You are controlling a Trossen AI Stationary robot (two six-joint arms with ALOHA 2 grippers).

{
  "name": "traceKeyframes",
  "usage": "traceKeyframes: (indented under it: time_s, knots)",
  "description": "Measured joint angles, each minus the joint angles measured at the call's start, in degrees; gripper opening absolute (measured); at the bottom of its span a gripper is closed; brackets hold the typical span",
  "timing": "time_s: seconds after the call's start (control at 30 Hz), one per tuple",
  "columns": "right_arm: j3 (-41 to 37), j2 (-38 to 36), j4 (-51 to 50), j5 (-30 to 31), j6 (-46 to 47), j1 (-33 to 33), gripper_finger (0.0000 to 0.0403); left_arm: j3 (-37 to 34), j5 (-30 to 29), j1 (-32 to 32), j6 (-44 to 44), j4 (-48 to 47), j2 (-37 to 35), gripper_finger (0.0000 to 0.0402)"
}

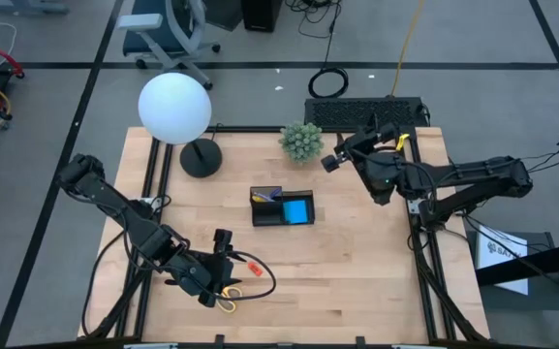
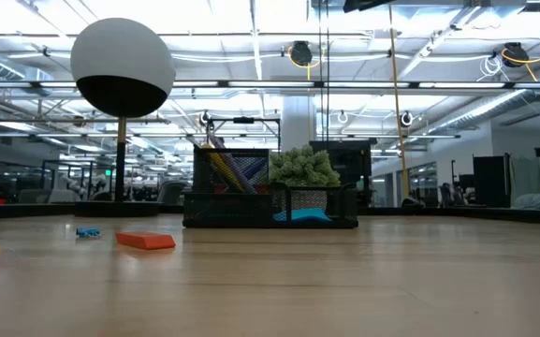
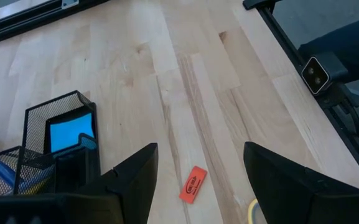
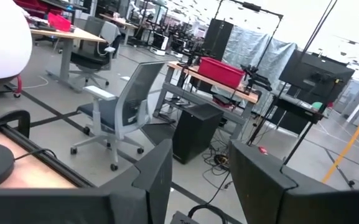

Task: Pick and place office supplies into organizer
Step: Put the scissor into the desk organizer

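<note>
The left gripper point(image 3: 198, 168) hovers with fingers point(image 3: 135, 180) spread wide and empty above the red eraser point(image 3: 193, 184), scissors point(image 1: 229, 296) just beside. The organizer point(image 1: 281, 207), holding the blue pad point(image 1: 298, 209), sits mid-surface point(image 1: 357, 271). A careless descent could nudge the flat eraser away. The right gripper point(image 4: 195, 180) waits open, raised.

both arms are matte black, jointed, trailing black cables; the left gripper point(image 3: 198, 171) has broad, wedge-shaped black fingers.

organizer point(image 1: 282, 207) mid-table | eraser point(image 1: 253, 265) nearer front-left | scissors point(image 1: 229, 296) probably beside it
</note>
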Motion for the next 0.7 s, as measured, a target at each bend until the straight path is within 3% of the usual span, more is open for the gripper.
traceKeyframes:
  time_s: [0.3,0.7]
  knots:
    - [0.0,0.0,0.0,0.0,0.0,0.0,0.0152,0.0,0.4,0.0,0.0,-1.4,0.0,0.0244]
    - [0.0,0.0,-0.1,0.0,0.0,0.0,0.0149,0.0,12.2,-0.2,-1.8,-3.1,0.6,0.0243]
